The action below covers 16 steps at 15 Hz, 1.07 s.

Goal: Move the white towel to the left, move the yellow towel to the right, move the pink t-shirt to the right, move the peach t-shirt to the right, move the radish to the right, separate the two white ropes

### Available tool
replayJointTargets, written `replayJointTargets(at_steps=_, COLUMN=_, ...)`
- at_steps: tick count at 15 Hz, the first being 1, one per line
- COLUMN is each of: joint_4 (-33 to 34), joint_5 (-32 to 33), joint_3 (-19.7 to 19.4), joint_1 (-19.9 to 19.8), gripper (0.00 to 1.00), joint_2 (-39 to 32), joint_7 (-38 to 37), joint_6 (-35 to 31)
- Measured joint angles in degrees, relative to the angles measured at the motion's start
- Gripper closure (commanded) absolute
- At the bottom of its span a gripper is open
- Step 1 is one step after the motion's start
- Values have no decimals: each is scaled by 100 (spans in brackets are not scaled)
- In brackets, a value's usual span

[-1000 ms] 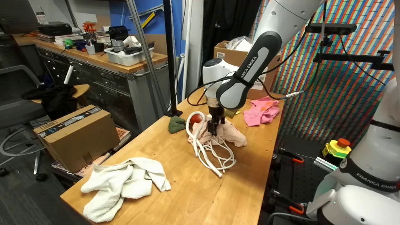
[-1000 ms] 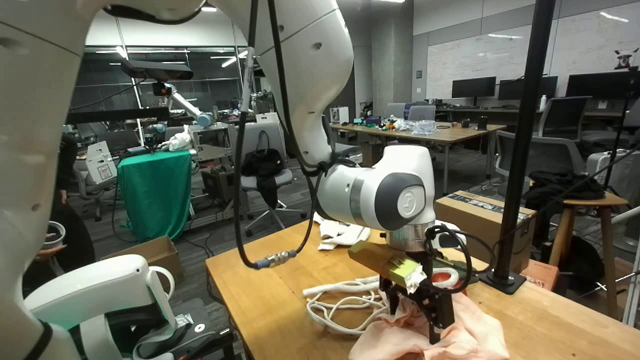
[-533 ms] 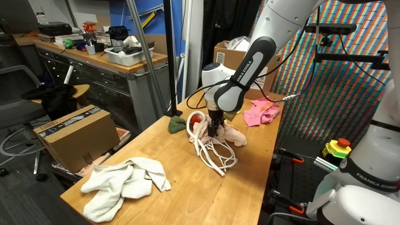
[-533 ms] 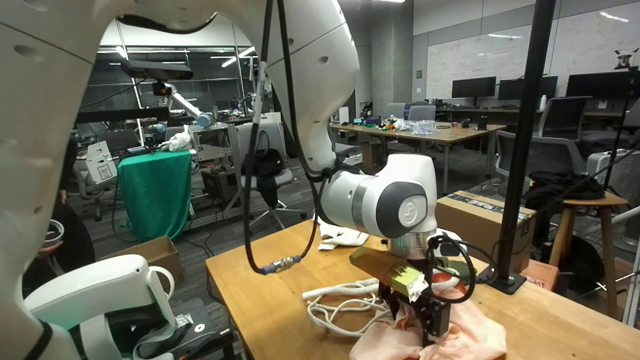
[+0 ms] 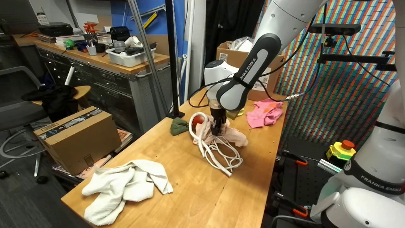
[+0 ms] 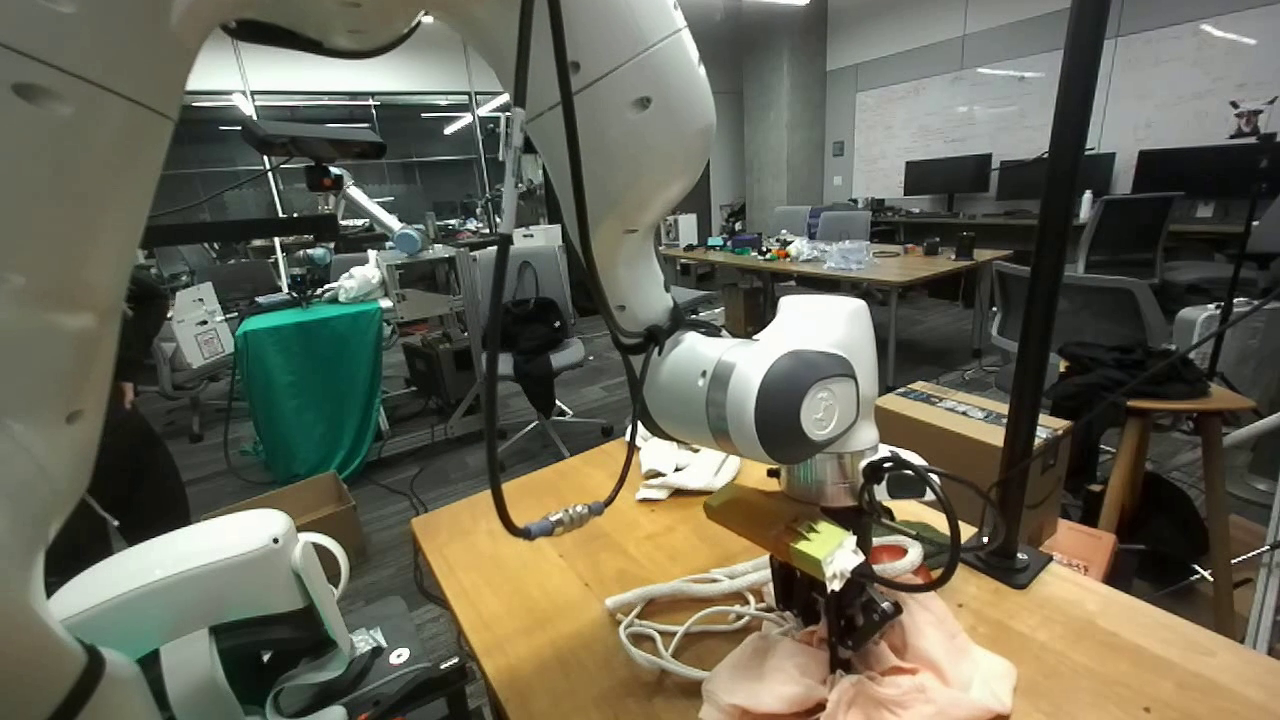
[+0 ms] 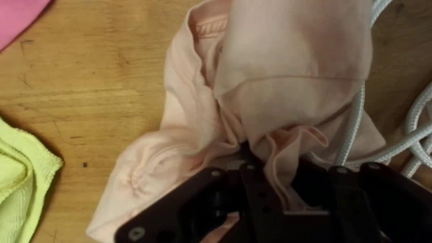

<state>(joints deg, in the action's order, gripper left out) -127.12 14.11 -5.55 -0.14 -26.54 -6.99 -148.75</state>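
The wooden desk (image 5: 190, 196) is surrounded by a cluttered workroom (image 6: 780, 110). On it, the peach t-shirt (image 5: 235, 136) — long axis roughly left to right in an exterior view — is pinched by the pincer (image 7: 280, 162) and crossed by white rope (image 7: 352, 125). The pink t-shirt (image 5: 264, 113), nearly whole there, is cropped in the wrist view.

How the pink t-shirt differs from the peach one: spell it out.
Colour: the pink t-shirt is bright pink, partly orange; the peach t-shirt is pale salmon.
Contact: the peach one has a fold bunched in the hand; the pink one lies apart from it.
Rope: a white rope crosses part of the peach one; none touches the pink one.
Shared: both lie crumpled on the wooden table.
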Motion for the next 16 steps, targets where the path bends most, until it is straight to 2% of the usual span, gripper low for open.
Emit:
replayJointTargets(at_steps=2, joint_4=-85, joint_5=24, joint_3=-19, joint_1=11, gripper=94, joint_2=178, joint_7=2, joint_6=-3)
replayJointTargets(at_steps=10, joint_4=-767, joint_5=397, joint_3=-118, joint_1=104, gripper=96, joint_2=1650, joint_7=-320, joint_6=-20)
replayJointTargets(at_steps=13, joint_4=-949, joint_5=744, joint_3=-118, joint_1=103, gripper=96, joint_2=2185, joint_7=-888, joint_6=-63)
replayJointTargets(at_steps=16, joint_4=-1060, joint_5=1528, joint_3=-118, joint_1=81, gripper=96, joint_2=2612, joint_7=-2005, joint_6=-156)
